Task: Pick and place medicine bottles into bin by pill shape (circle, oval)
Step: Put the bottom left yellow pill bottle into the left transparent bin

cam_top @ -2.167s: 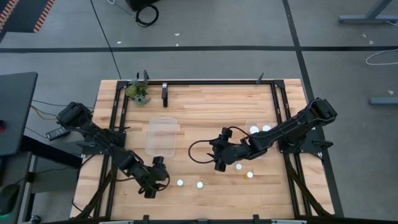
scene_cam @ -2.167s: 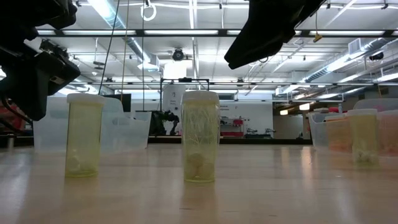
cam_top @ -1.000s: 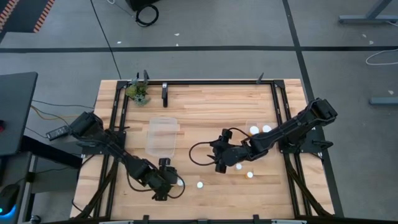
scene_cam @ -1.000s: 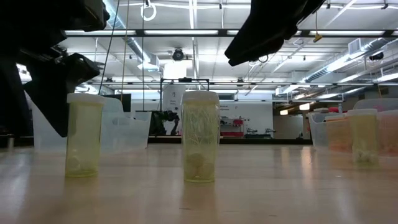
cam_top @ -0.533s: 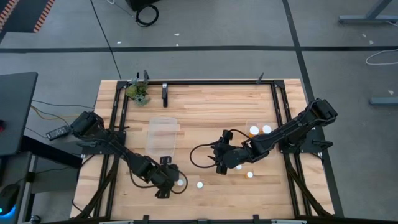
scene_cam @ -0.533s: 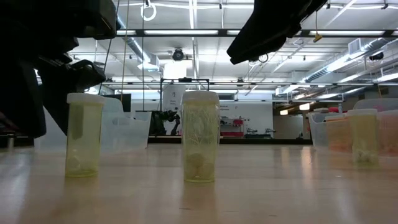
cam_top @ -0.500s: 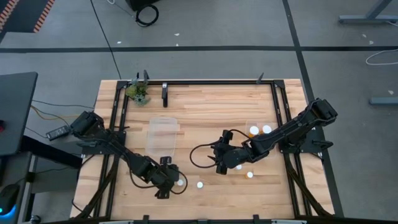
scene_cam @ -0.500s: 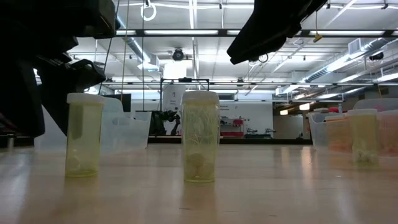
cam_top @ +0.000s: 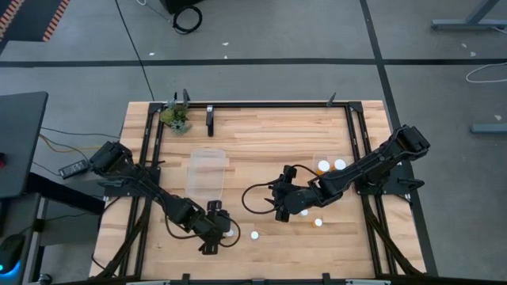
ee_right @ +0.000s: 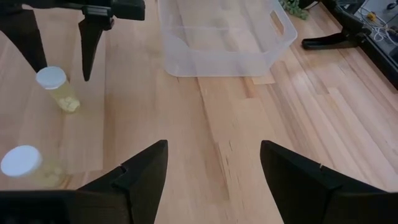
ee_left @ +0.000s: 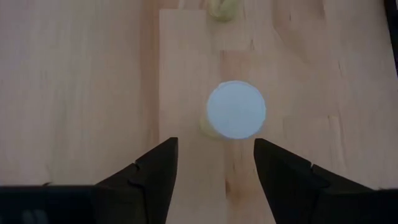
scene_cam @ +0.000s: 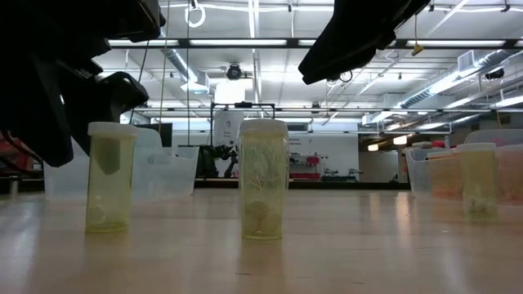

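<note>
Wooden table | left end effector open over bottle, apparently untouched

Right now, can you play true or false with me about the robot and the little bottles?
1. The left gripper is open, with a white-capped bottle ahead of its fingers. True.
2. That bottle is lying on its side. False: it stands upright on the wooden table.
3. The right gripper is carrying a bottle. False: its fingers are open with nothing between them.
4. The clear bin near the left arm has bottles inside. False: no bottles show in it; two caps show in the other bin by the right arm.
5. In the low view, two yellowish bottles stand side by side, apart from each other. True.
</note>
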You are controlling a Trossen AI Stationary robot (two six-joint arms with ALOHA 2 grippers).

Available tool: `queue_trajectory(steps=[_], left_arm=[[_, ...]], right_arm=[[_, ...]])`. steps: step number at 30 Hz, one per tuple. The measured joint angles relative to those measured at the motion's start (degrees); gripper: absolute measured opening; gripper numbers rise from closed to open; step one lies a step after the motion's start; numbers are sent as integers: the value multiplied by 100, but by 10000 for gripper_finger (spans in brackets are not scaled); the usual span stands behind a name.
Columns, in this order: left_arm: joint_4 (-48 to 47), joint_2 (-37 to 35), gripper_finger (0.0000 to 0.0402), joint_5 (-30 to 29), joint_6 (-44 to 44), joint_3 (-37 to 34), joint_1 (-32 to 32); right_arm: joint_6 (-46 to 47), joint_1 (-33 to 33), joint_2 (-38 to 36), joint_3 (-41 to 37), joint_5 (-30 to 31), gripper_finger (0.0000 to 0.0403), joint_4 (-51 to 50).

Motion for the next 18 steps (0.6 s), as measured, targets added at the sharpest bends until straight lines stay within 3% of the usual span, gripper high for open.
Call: queue_trajectory(steps=[18], left_arm=[[430,164,224,2,170,-2,-28]], right_arm=[[2,0,0,0,0,263,9]])
